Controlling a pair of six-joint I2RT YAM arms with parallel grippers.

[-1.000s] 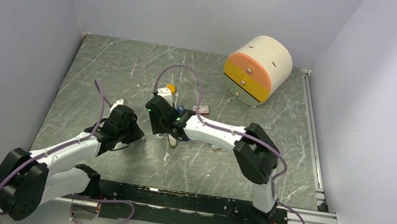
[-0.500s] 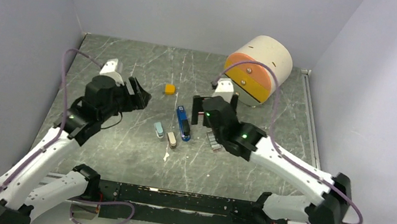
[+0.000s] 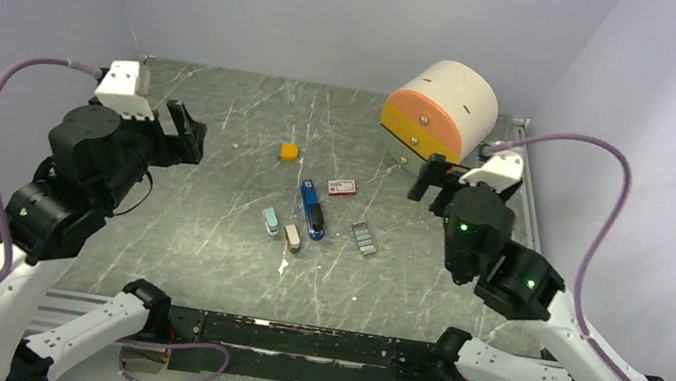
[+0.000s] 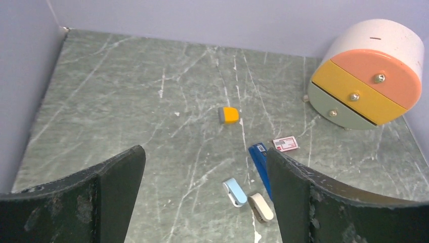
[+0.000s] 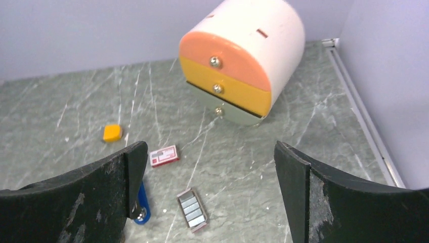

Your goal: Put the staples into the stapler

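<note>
nothing picked up yet: my left gripper (image 4: pixel 205 154) and right gripper (image 5: pixel 210 148) hang open and empty. the ribbed silver-grey staples block (image 5: pixel 192 209) lies near the slim blue stapler (image 3: pixel 312 210); next i'd lower the right one onto it.

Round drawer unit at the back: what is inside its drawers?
Nothing inside shows: all three drawers of the drawer unit are shut, so only their fronts and knobs are visible. The staples lie outside, on the table.
</note>
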